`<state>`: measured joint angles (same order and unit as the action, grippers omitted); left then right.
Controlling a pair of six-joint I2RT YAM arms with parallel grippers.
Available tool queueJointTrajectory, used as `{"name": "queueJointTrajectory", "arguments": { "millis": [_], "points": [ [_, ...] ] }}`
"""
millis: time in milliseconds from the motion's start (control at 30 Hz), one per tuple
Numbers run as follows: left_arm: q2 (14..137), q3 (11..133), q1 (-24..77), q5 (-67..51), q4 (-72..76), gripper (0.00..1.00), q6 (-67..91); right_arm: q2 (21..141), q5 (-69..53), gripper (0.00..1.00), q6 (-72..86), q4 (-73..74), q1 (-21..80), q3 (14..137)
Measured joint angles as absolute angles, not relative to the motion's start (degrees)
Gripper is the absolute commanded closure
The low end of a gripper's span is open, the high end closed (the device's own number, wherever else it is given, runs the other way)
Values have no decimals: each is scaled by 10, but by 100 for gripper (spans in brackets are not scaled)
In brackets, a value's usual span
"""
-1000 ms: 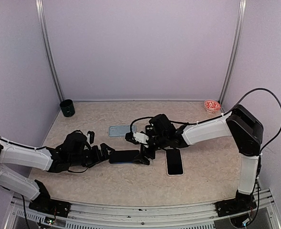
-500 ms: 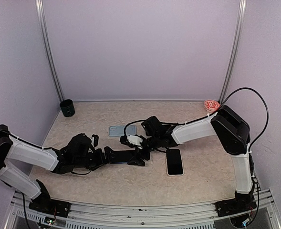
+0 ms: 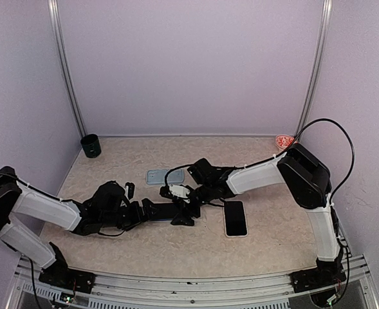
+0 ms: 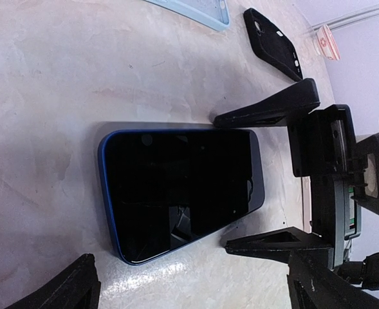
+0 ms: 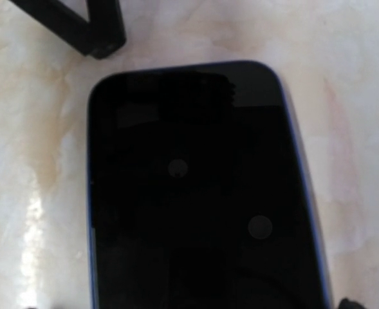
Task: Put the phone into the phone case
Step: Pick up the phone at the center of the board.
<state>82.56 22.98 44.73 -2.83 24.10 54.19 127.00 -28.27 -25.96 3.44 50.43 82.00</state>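
Pincers open: the left pincer [image 3: 147, 210] and right pincer [image 3: 179, 210] flank the left and right ends of the phone [image 4: 183, 187], which lies flat, ungripped. The case [image 3: 235, 219] lies apart, farther back; lifting and insertion remain.

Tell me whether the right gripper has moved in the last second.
Yes. In the top view the right gripper has shifted left, drawing nearer the light-blue case.
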Motion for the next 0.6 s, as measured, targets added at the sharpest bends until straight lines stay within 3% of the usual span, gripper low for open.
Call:
{"name": "queueJointTrajectory", "arguments": {
  "millis": [333, 600],
  "points": [
    [833, 230, 447, -32, 251, 1, 542, 1299, -292, 11, -263, 57, 501, 868],
    [833, 230, 447, -32, 253, 1, 542, 1305, -298, 28, -260, 58, 501, 877]
  ]
}}
